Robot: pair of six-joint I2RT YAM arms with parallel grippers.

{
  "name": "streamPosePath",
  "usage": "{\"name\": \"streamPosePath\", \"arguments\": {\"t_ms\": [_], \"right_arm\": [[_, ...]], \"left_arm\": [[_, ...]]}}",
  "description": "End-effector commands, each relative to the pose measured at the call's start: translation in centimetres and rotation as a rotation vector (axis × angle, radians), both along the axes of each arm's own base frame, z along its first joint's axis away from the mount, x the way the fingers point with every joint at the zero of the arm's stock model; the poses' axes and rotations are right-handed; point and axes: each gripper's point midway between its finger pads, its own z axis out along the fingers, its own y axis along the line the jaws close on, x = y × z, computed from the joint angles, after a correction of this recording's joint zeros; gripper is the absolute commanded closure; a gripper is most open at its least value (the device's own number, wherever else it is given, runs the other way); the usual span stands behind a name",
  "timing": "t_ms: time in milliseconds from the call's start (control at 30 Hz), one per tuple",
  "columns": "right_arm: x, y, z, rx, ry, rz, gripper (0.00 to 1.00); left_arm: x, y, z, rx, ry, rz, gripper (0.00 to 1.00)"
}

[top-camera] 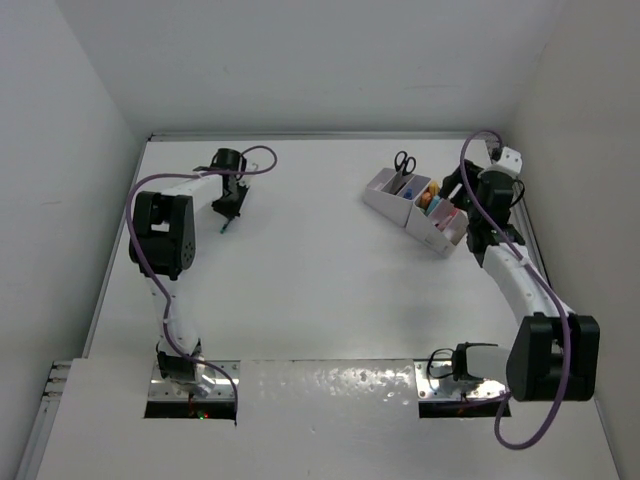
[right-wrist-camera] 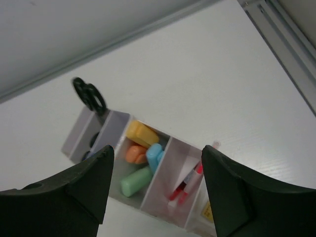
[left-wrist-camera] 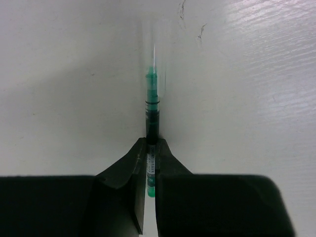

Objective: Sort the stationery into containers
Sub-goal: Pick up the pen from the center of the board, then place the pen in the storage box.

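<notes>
1 slim green pen (left-wrist-camera: 151, 118) between black jaws

Scissors (top-camera: 404, 162) in organiser (top-camera: 385, 200), far right; pen (left-wrist-camera: 152, 113) far left.

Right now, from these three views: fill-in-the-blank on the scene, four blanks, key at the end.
The left gripper is shut on a ____ pen.
The right gripper hangs above the organiser, jaws ____.
The scissors in the organiser's end compartment have ____ handles.
Beside the erasers, the next compartment holds ____ pens.
Missing: green, open, black, red.
</notes>
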Motion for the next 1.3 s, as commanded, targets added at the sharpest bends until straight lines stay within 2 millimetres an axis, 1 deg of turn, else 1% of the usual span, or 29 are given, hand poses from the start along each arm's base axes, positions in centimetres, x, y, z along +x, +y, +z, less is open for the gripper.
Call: {"name": "streamPosePath", "arguments": {"t_ms": [0, 33, 67, 100, 133, 167, 200, 233, 267, 300, 333, 367, 400, 433, 467, 500, 533, 567, 600, 667, 700, 767, 800, 867, 900, 933, 1033, 1133, 1267], "right_arm": [[0.3, 1.5, 7.1, -0.045, -0.156, 0.081, 0.3], [0.1, 3.4, 7.7, -0.051, -0.156, 0.142, 0.3], [-0.2, 4.1, 8.3, -0.071, -0.154, 0.173, 0.3], [-0.4, 4.9, 9.5, -0.096, -0.163, 0.203, 0.31], [-1.0, 6.9, 8.7, -0.097, -0.12, 0.262, 0.31], [-1.2, 8.0, 8.7, -0.093, -0.106, 0.291, 0.31], [-1.4, 9.7, 8.4, -0.069, -0.094, 0.34, 0.31], [-1.7, 12.1, 8.0, -0.049, -0.085, 0.403, 0.3], [-1.9, 13.3, 7.7, -0.026, -0.081, 0.435, 0.3], [-2.0, 14.6, 7.3, 0.02, -0.077, 0.455, 0.3], [-2.0, 16.4, 7.4, 0.052, -0.092, 0.487, 0.3], [-2.0, 17.3, 7.7, 0.089, -0.104, 0.498, 0.3], [-2.0, 18.3, 8.1, 0.153, -0.114, 0.506, 0.29], [-2.0, 20.6, 8.9, 0.192, -0.146, 0.58, 0.3], [-2.0, 21.8, 10.1, 0.218, -0.17, 0.614, 0.29], [-2.0, 23.0, 10.7, 0.222, -0.179, 0.647, 0.28], [-2.1, 24.7, 10.1, 0.221, -0.15, 0.685, 0.27], [-1.9, 25.6, 11.2, 0.238, -0.164, 0.698, 0.25], [-1.9, 26.8, 11.2, 0.253, -0.164, 0.726, 0.24], [-2.1, 27.8, 11.6, 0.313, -0.174, 0.745, 0.22], [-2.3, 28.4, 12.3, 0.337, -0.206, 0.763, 0.22], [-2.5, 28.6, 11.8, 0.364, -0.204, 0.749, 0.22], [-2.7, 29.0, 12.0, 0.371, -0.219, 0.752, 0.22], [-3.0, 29.0, 11.0, 0.39, -0.206, 0.736, 0.22], [-3.2, 29.1, 11.4, 0.401, -0.227, 0.737, 0.23], [-3.3, 28.9, 10.7, 0.411, -0.222, 0.721, 0.23], [-3.5, 28.9, 10.4, 0.445, -0.234, 0.711, 0.24], [-3.0, 28.8, 10.8, 0.471, -0.262, 0.687, 0.24], [-1.8, 28.3, 11.4, 0.502, -0.29, 0.642, 0.25]], "left_arm": [[-3.7, 0.2, -3.3, -0.046, 0.161, 0.005, 1.0], [-3.4, -0.6, -2.4, -0.089, 0.147, -0.014, 1.0], [-3.2, -1.3, -1.7, -0.125, 0.133, -0.027, 1.0], [-2.8, -2.0, -0.8, -0.157, 0.113, -0.044, 1.0], [-2.3, -3.3, 1.1, -0.222, 0.074, -0.073, 1.0], [-1.3, -4.1, 2.9, -0.253, 0.026, -0.091, 1.0], [-0.8, -5.3, 4.4, -0.288, -0.005, -0.113, 1.0], [-0.2, -6.7, 7.3, -0.339, -0.067, -0.153, 1.0], [0.1, -7.6, 9.0, -0.361, -0.105, -0.178, 1.0], [0.7, -9.6, 11.5, -0.38, -0.159, -0.23, 1.0], [0.7, -10.9, 14.2, -0.399, -0.214, -0.278, 1.0], [0.7, -11.9, 15.8, -0.405, -0.246, -0.311, 1.0], [0.4, -13.8, 17.8, -0.41, -0.284, -0.38, 1.0], [-0.4, -15.0, 20.3, -0.427, -0.332, -0.433, 1.0], [-1.2, -16.7, 21.3, -0.435, -0.351, -0.498, 1.0], [-2.5, -17.7, 23.0, -0.464, -0.383, -0.551, 1.0], [-3.0, -18.6, 23.8, -0.483, -0.405, -0.589, 1.0], [-4.1, -20.0, 24.6, -0.506, -0.413, -0.633, 1.0], [-4.9, -20.9, 25.0, -0.543, -0.4, -0.664, 1.0], [-5.9, -22.4, 25.4, -0.584, -0.37, -0.697, 1.0], [-6.1, -22.8, 25.6, -0.596, -0.371, -0.698, 1.0], [-6.5, -23.5, 26.0, -0.606, -0.374, -0.711, 1.0], [-6.7, -23.7, 26.0, -0.607, -0.369, -0.715, 1.0], [-6.9, -24.2, 26.1, -0.604, -0.366, -0.727, 1.0], [-6.9, -24.2, 26.0, -0.602, -0.363, -0.726, 1.0], [-7.0, -24.4, 26.0, -0.603, -0.362, -0.731, 1.0], [-7.2, -24.8, 25.9, -0.607, -0.357, -0.735, 1.0], [-7.9, -25.5, 25.9, -0.614, -0.344, -0.759, 1.0], [-8.6, -26.1, 24.9, -0.604, -0.324, -0.782, 1.0]]}}
